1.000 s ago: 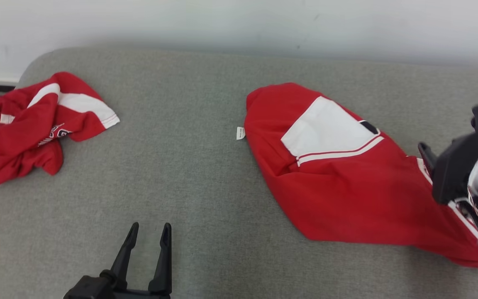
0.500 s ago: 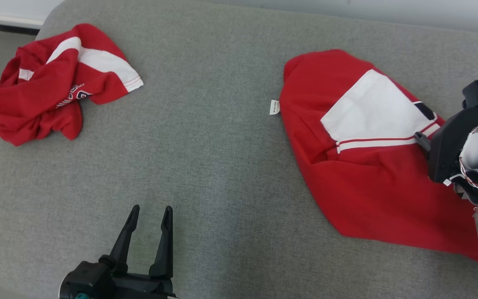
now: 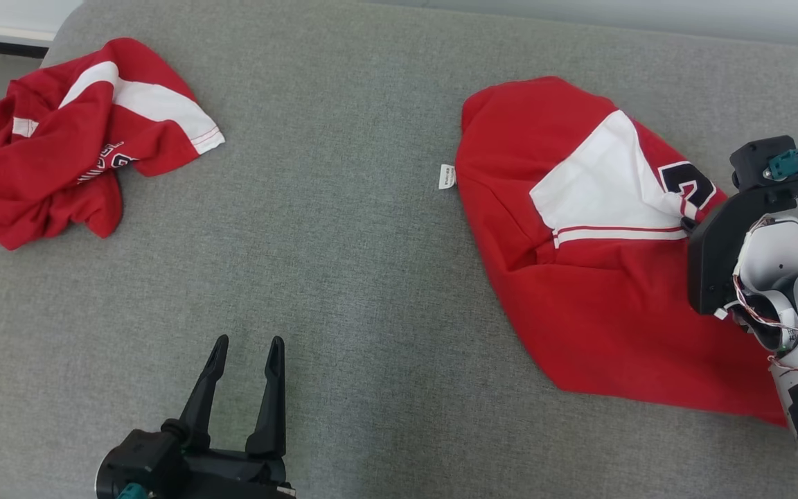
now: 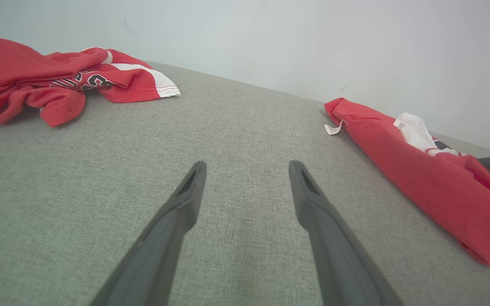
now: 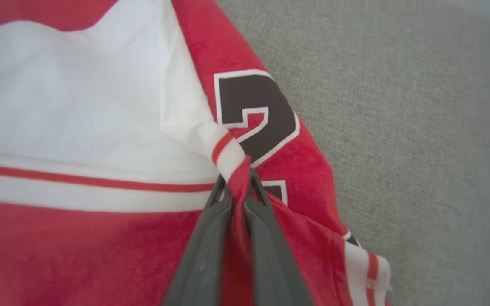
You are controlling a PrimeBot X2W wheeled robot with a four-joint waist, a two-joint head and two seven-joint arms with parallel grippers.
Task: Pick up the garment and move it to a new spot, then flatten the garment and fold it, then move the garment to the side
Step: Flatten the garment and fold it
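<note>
Item one: the garment (image 3: 600, 291), a red jersey with a white panel and a dark numeral, is lying spread over the right part of the grey cushion (image 3: 343, 277). Its small white label (image 3: 447, 176) is sticking out from the left edge onto bare fabric.

Item two: the right gripper (image 5: 236, 182) is reaching in from the garment's right side. Its two dark fingers are pressed together on a raised fold of red-and-white cloth just beside the numeral, and the cloth is bunching up between the tips.

Item three: the left gripper (image 3: 249, 341) is sitting over the near part of the cushion with its fingers spread wide. Grey fabric is showing between them, and it is well apart from both jerseys.

Item four: a second red jersey (image 3: 59, 159) is lying crumpled at the far left corner, with a pale wall (image 4: 270, 38) behind.
</note>
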